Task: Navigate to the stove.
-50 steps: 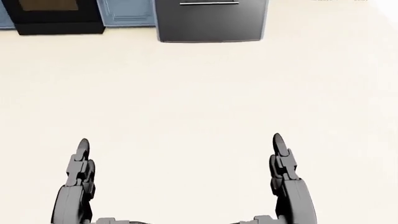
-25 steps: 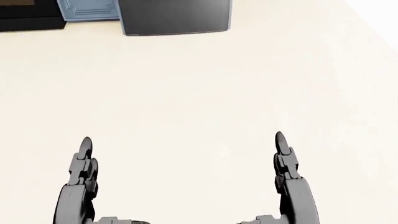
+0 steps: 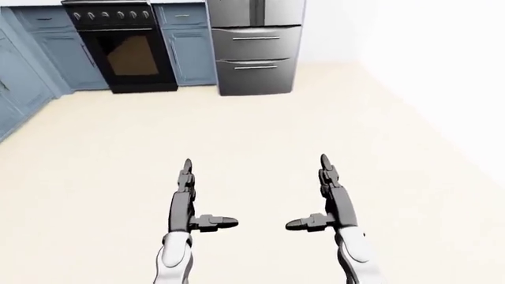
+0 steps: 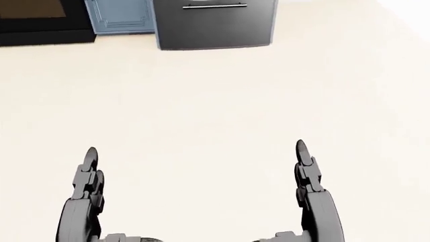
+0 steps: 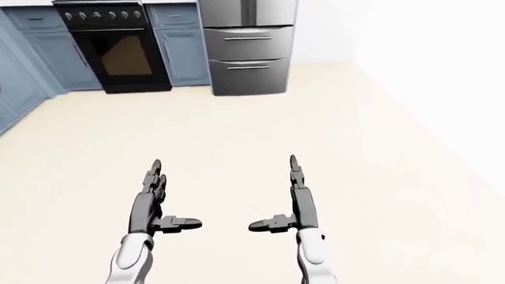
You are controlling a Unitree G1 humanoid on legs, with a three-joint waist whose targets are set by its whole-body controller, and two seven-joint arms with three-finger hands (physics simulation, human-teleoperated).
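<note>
The black stove (image 3: 124,47) with a row of knobs and a dark oven door stands at the upper left of the left-eye view, across the cream floor. In the head view only its base (image 4: 40,22) shows at the top left. My left hand (image 3: 197,198) and right hand (image 3: 315,198) are held out low over the floor, fingers straight and thumbs pointing inward. Both are open and hold nothing.
A steel fridge (image 3: 254,53) with two drawers stands right of the stove, a narrow blue cabinet (image 3: 189,50) between them. More blue cabinets (image 3: 39,59) run down the left side. A white wall (image 3: 442,77) closes the right.
The whole picture has shifted: the fridge and stove base slid left, then back right and slightly down in the head view. The camera moved. The hands kept their pose.
</note>
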